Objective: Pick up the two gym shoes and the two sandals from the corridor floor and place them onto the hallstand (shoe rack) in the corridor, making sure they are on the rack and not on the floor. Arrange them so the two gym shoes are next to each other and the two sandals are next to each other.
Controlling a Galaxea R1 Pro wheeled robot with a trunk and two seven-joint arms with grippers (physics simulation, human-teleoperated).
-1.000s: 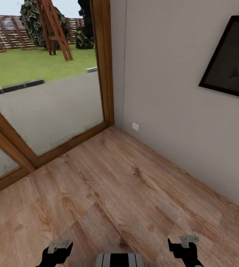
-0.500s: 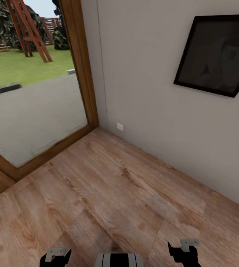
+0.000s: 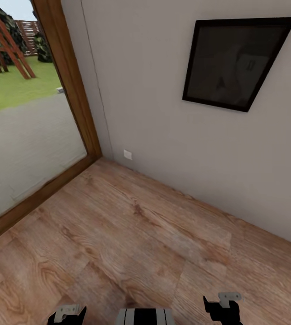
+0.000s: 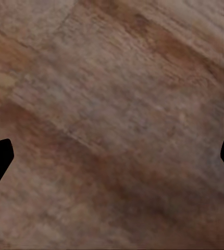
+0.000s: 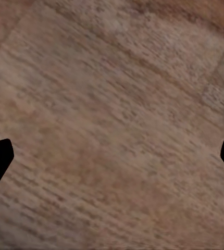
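Meanwhile, both claws, left gripper [image 4: 112,156] and right gripper [image 5: 112,156], hang released above the corridor floor [image 3: 131,234]; best keep searching for shoes.

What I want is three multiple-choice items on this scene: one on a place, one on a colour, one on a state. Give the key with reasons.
1. Where is the framed picture?
A. on the wall
B. on a shelf
C. on a rack

2. What colour is the door frame?
A. white
B. brown
C. blue

3. How are the left gripper and right gripper?
A. open, empty
B. shut on a shoe
C. shut on a sandal

Key: 1 A, it hangs above the wood floor; 2 B, it is wood-brown; 3 A, the fingertips stand wide apart over bare planks.
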